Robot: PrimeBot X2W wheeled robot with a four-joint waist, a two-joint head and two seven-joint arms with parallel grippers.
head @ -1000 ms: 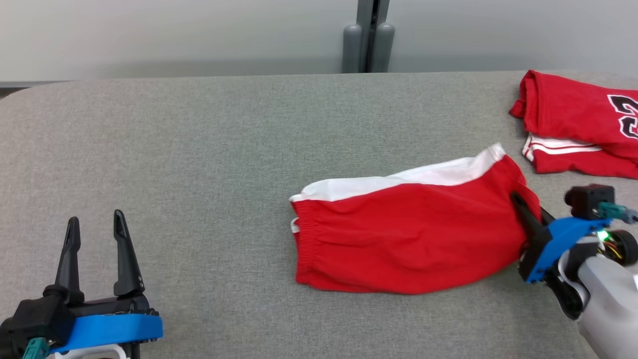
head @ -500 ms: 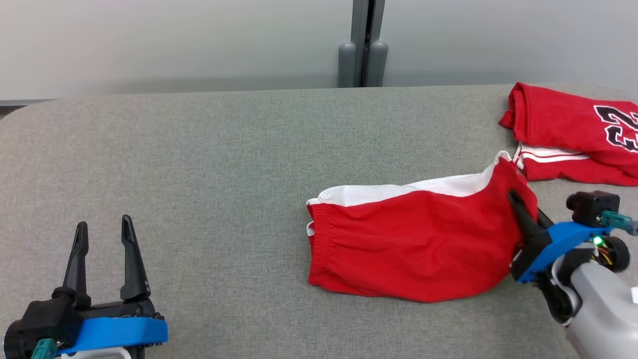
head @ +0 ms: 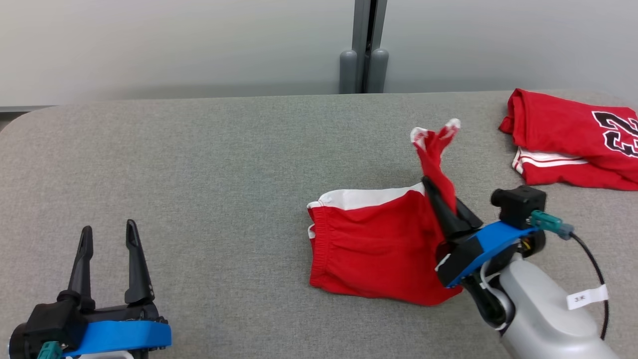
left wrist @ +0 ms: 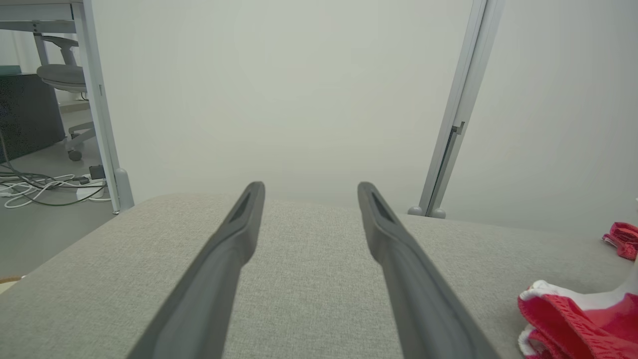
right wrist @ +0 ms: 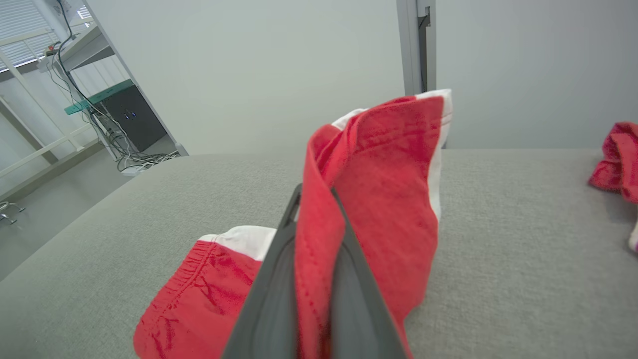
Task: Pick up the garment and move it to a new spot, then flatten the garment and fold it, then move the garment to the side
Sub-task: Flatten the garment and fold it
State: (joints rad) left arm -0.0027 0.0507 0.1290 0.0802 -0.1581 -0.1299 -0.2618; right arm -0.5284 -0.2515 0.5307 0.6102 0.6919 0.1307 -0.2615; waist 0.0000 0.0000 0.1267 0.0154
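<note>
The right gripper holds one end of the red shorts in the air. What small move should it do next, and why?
Probably carry the right gripper toward the robot's left, over the waistband, then lower it. Its fingers are shut on the leg end of the red shorts, raised off the table, while the waistband half lies flat.

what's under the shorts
The grey table. The right gripper holds one end of the shorts lifted; the rest lies flat, hiding whatever is beneath it.
</note>
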